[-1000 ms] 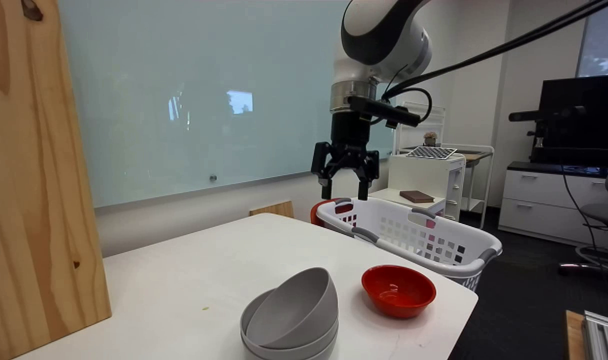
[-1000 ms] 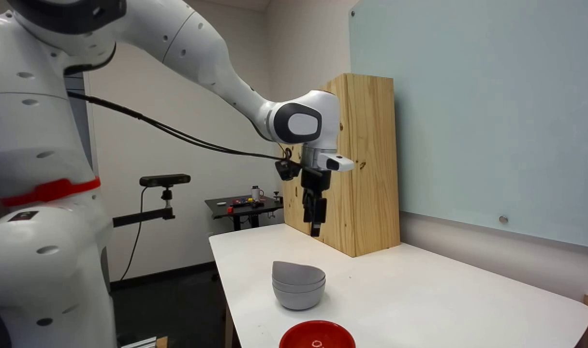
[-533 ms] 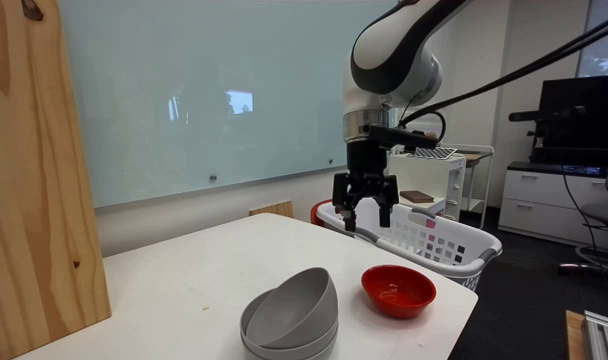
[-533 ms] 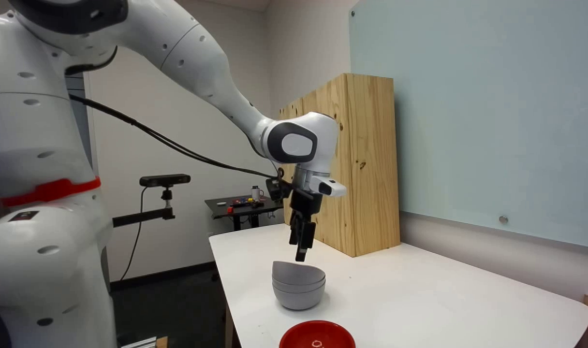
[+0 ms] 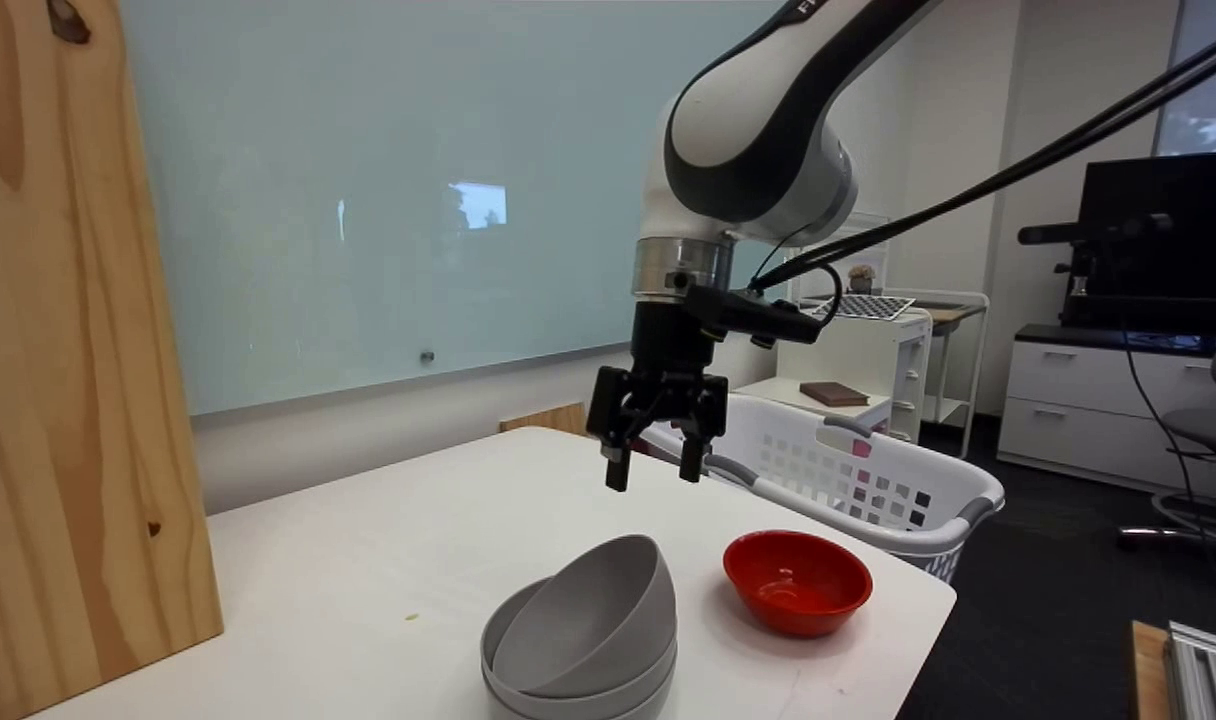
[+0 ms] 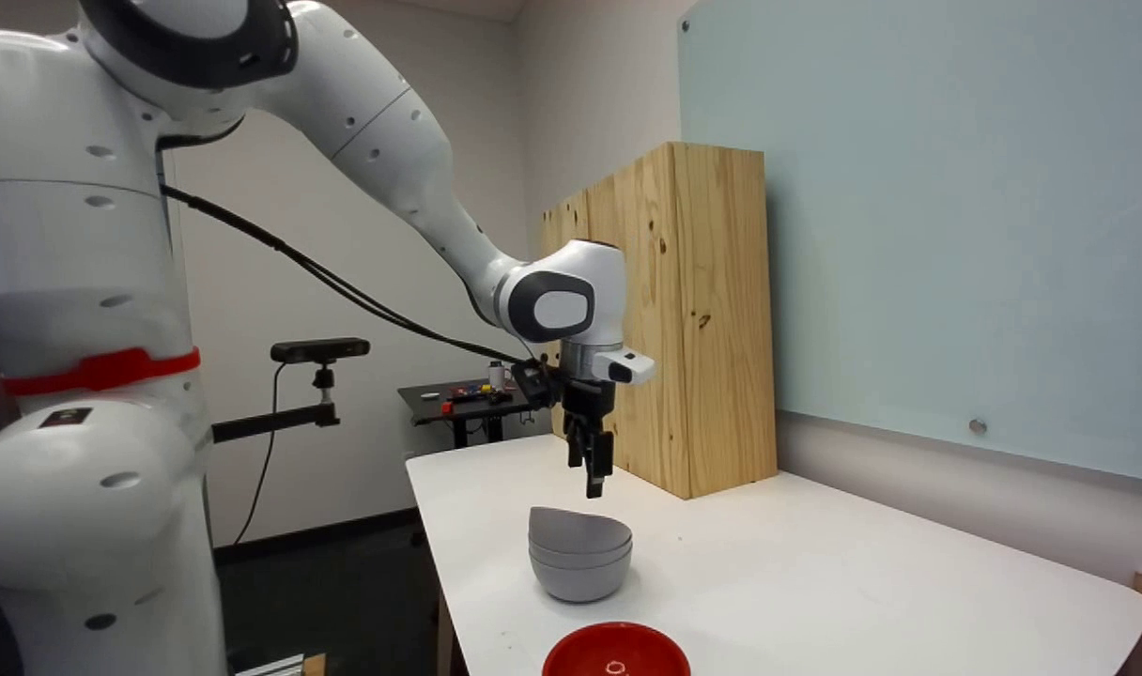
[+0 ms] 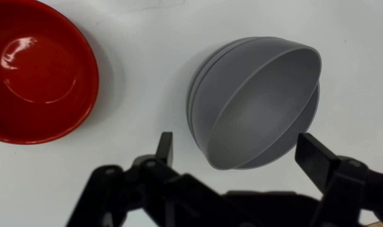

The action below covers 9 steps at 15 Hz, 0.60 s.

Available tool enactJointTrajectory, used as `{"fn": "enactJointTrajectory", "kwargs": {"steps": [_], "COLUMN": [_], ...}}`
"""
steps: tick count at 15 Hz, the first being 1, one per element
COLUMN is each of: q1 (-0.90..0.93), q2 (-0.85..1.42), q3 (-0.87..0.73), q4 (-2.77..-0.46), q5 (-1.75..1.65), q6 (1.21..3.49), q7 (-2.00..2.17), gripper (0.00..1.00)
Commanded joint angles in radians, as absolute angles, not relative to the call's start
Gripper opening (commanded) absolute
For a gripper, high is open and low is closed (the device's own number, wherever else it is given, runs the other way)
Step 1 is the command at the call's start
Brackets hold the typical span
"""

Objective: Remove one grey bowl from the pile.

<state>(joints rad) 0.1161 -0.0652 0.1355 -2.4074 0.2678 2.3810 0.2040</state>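
Red bowl (image 5: 797, 585) was just chilling near a rounded corner of the white table (image 5: 388, 550), laundry basket (image 5: 926, 471) right past the edge there. Big wooden box (image 6: 724, 338) stood toward the opposite edge, glass board (image 6: 928, 235) behind the long one.

arm (image 6: 383, 145): white, dark-trimmed | red band (image 6: 106, 371) | black cables (image 5: 1028, 164) | silver collar (image 5: 683, 266) | pincer (image 5: 654, 472): black

Walls (image 6: 383, 376) pale, plain; floor (image 5: 1048, 600) dark. A glass panel (image 5: 398, 190) runs behind the white table (image 6: 815, 582), carrying a bright rectangular reflection (image 5: 480, 205). Tall wooden box (image 6: 684, 329) stands on the table, knots showing. Beyond: white drawers (image 5: 1108, 400) under a black screen (image 5: 1178, 240), grey chair (image 5: 1213, 430) near them. Small black desk (image 6: 421, 411) stands farther back. Bluish pane (image 5: 1203, 110) higher up; window or board, cannot tell.
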Motion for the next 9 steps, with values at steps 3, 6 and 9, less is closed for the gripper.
{"fn": "enactJointTrajectory", "kwargs": {"steps": [3,6,9], "q1": [0.146,0.178,0.227], "q2": [0.052,0.097,0.136], "q3": [0.159,0.182,0.191], "q4": [-2.39,-2.394,-2.394], "q5": [0.271,0.233,0.118], "q6": [2.497,2.598,2.657], "q7": [0.281,0.407,0.608], "gripper": [1.0,1.0,1.0]}}
